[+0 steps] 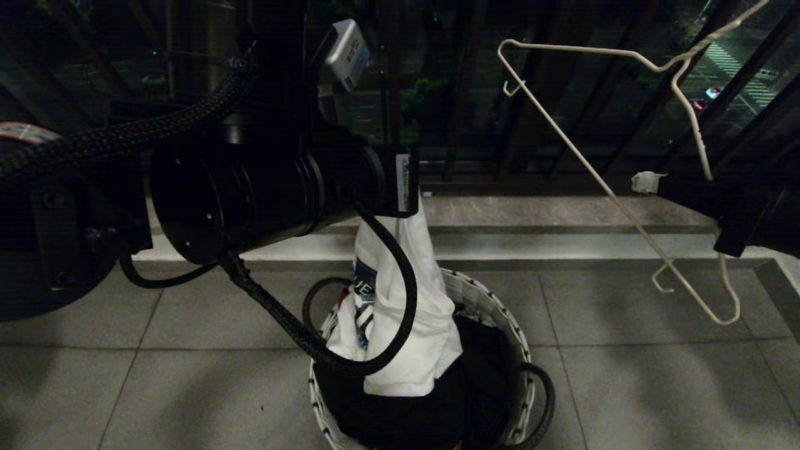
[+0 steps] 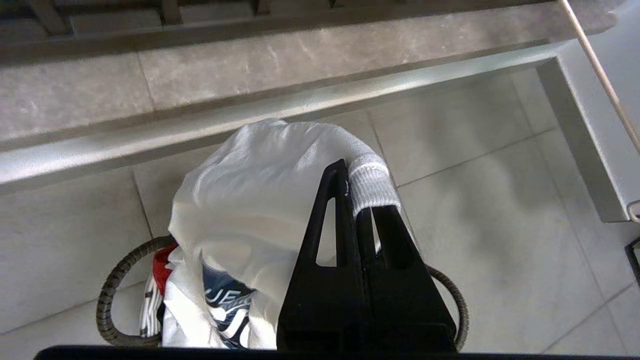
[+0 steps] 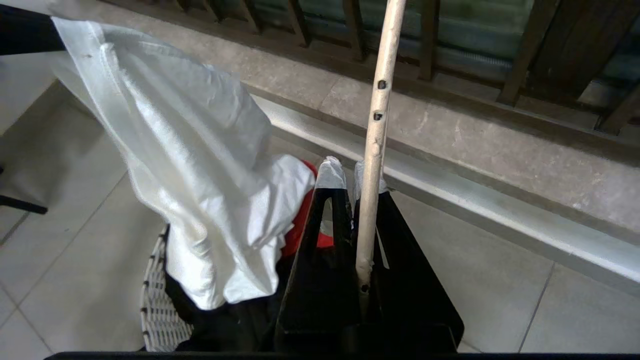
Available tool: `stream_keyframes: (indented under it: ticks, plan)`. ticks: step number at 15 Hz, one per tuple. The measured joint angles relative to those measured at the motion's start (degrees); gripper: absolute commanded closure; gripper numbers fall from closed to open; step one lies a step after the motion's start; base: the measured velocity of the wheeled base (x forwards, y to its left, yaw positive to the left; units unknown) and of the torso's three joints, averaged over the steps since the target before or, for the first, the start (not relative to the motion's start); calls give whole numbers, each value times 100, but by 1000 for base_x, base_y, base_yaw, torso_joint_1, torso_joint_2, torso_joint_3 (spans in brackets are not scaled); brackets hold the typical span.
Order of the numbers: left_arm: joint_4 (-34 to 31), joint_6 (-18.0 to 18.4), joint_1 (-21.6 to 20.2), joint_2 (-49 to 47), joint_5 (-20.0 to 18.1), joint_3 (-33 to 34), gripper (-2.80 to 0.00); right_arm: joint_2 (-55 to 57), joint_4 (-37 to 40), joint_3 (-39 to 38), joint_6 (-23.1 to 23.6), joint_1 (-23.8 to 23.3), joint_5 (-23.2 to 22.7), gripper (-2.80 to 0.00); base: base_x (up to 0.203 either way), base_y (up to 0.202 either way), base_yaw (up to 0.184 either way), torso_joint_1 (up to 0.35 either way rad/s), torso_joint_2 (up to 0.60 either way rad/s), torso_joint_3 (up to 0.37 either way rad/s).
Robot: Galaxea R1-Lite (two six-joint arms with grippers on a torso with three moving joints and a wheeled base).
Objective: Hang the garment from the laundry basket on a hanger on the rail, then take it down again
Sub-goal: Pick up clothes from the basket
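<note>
The left gripper (image 2: pixel 357 170), clamped on the limp, light garment (image 1: pixel 406 325) above the laundry basket (image 1: pixel 506 312), needs a collar hold; at 3 o'clock the right gripper (image 3: pixel 345 177) pinches the stiff hanger (image 1: pixel 615 194).

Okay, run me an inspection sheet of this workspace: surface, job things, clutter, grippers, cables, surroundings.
Surface: grey floor tiles, with a raised stone step behind.
Job's things: white T-shirt lifted partly out of the laundry basket; white wire hanger held in the air, no garment on it.
Clutter: red cloth and dark clothes in the basket.
Grippers: left gripper shut on the T-shirt above the basket; right gripper shut on the hanger.
Cables: braided black cable looping in front of the T-shirt.
Surroundings: dark balcony railing; rail not seen.
</note>
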State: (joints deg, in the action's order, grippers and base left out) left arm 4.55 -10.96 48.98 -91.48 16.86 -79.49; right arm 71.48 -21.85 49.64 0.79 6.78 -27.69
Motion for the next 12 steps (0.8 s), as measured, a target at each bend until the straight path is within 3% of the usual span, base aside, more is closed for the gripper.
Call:
stream_keyframes:
  ticks: [12]
  plan:
    - [41,199,-274,-59,6,0,0,4,5,-13,6,5,0,0,0,0,0,2,2,202]
